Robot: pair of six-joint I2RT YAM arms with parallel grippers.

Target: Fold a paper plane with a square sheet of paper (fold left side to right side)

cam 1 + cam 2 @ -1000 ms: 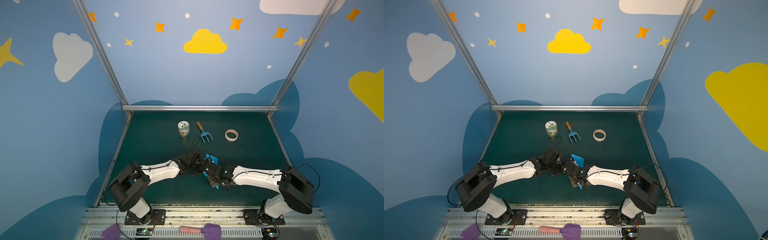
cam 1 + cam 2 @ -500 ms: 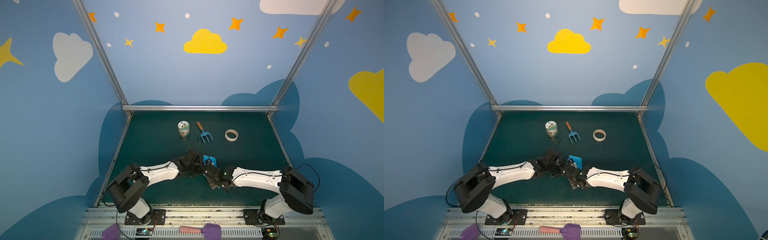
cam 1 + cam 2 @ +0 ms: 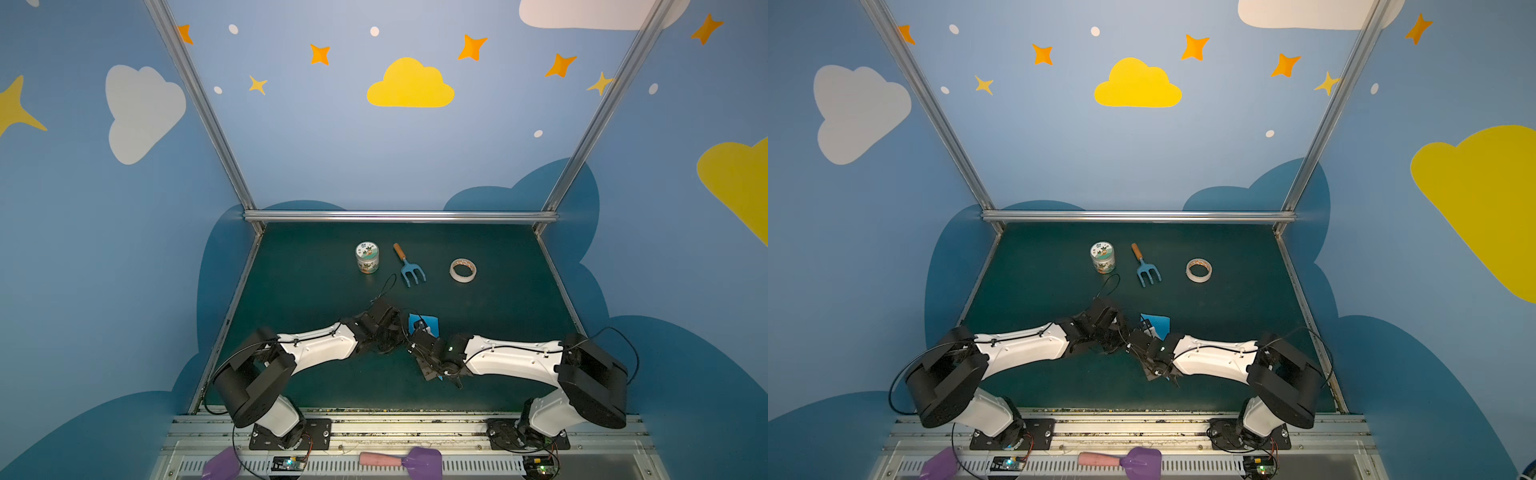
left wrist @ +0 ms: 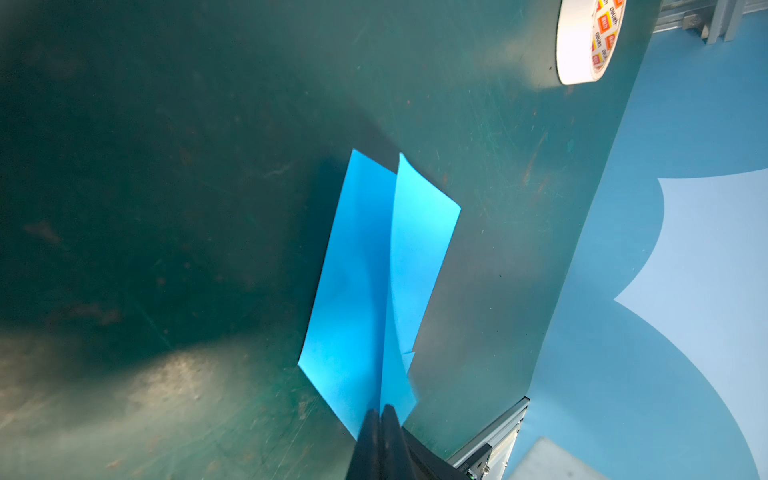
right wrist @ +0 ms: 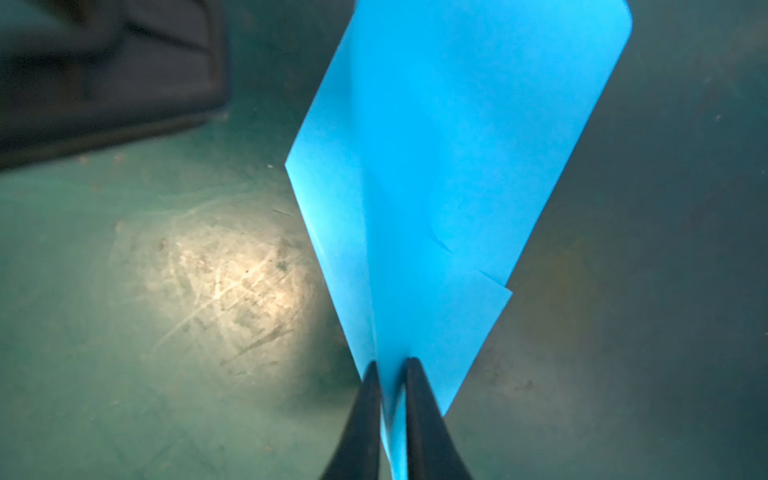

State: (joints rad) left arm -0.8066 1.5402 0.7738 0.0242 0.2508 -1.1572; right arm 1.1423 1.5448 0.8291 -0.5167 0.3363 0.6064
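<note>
Pinching paper plane (image 4: 361,291) in left gripper (image 4: 380,411) | pinching it in right gripper (image 5: 390,365) too | long way pointing away from both

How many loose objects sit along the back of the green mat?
3, in a row: printed round jar left, wooden-handled blue fork middle, white tape roll right. None seems hidden.
</note>
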